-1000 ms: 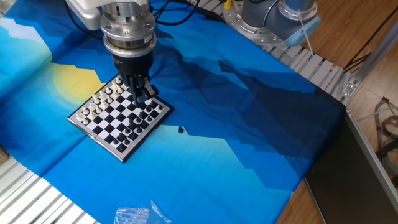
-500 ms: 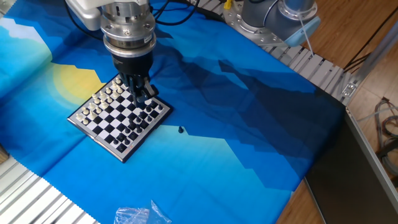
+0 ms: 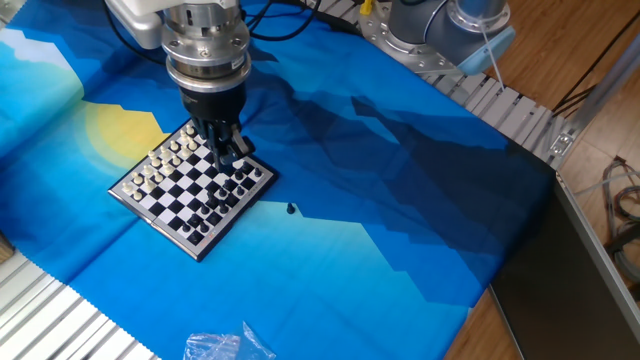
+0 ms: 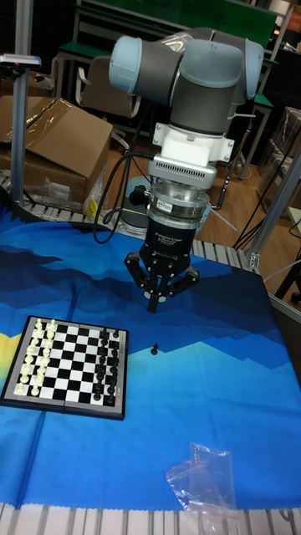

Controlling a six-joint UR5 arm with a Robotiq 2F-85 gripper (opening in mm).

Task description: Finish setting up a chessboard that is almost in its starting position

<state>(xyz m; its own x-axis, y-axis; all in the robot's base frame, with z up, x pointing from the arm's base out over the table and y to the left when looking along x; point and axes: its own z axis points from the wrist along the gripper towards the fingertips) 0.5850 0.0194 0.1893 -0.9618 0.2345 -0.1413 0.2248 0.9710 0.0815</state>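
The chessboard (image 3: 192, 188) (image 4: 67, 364) lies on the left part of the blue cloth, with white pieces along one side and black pieces along the other. One small black piece (image 3: 291, 209) (image 4: 155, 349) stands alone on the cloth, just off the board's black side. My gripper (image 3: 228, 145) (image 4: 153, 303) hangs in the air above the cloth, higher than this loose piece and near the board's edge. Its fingers meet at a point, and I see nothing between them.
A crumpled clear plastic bag (image 3: 225, 346) (image 4: 205, 483) lies near the cloth's front edge. The arm's base (image 3: 440, 30) stands at the back of the ribbed metal table. Cardboard boxes (image 4: 58, 146) sit behind the table.
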